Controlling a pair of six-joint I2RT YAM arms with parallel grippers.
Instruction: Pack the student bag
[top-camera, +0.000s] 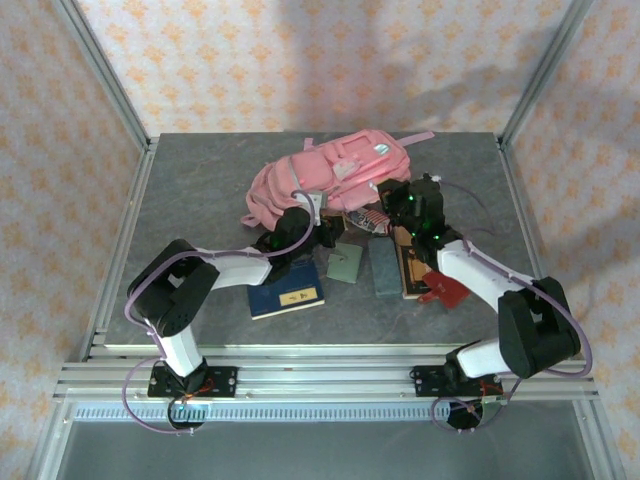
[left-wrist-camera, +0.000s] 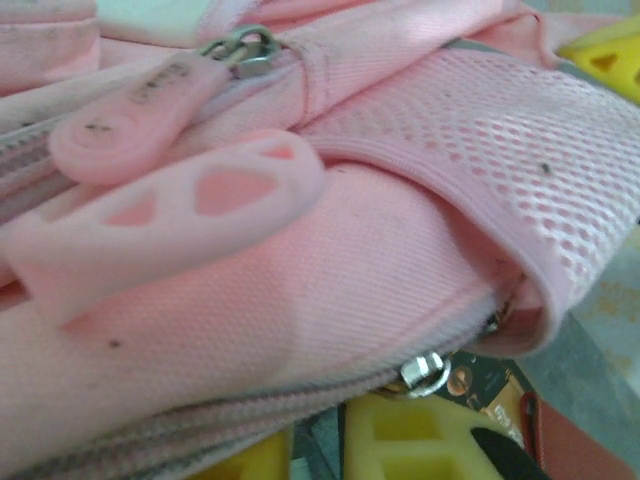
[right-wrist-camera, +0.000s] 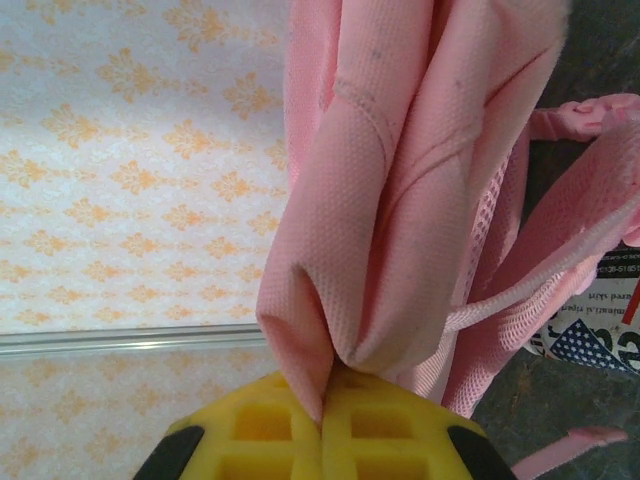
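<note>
While my right tool (right-wrist-camera: 322, 405) pinches the large pink fabric backpack (top-camera: 325, 170), upper centre of the grey worktop (top-camera: 200, 200), my left tool (top-camera: 312, 218) is slightly open, though I can't tell whether it's closing; flat blue notebook (top-camera: 287, 295) outside, packing barely begun.

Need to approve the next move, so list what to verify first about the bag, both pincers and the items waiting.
1. Hold: right pincer shut on student bag fabric: ok.
2. Grasp: left pincer gripping a zipper pull: cannot tell.
3. Target: zipper pull close before the left wrist camera: ok.
4. Bag mouth open enough for packing: cannot tell.
5. Supply: blue book lying flat on the table, near the bag: ok.
</note>
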